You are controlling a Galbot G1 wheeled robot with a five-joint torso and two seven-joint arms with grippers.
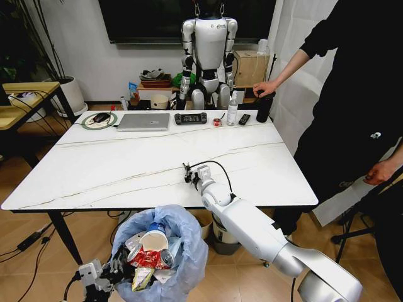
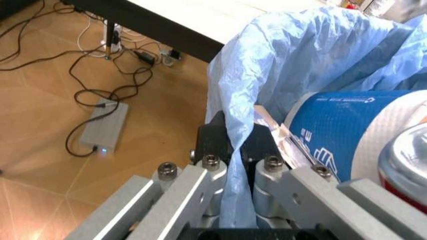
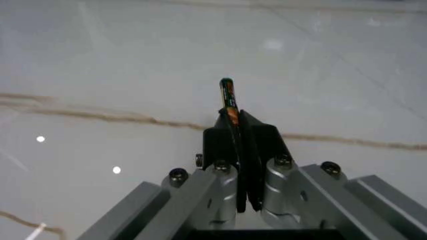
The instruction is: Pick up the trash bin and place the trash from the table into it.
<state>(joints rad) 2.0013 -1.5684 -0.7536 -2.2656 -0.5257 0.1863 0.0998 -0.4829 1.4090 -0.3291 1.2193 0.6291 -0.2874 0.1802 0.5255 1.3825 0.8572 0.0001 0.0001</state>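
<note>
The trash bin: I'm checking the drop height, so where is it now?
Head view: the trash bin hangs below the table's near edge, left gripper clamping its bag rim.

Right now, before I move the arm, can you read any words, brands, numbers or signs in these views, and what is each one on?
Blue-and-white paper cup in the blue-bagged trash bin: white print and logo, too blurred to read.
Crushed red can: markings too small to read.
Thin green-and-orange battery in the right gripper's shut jaws: print unreadable.
White bottle on the marble-look table: label unreadable.
</note>
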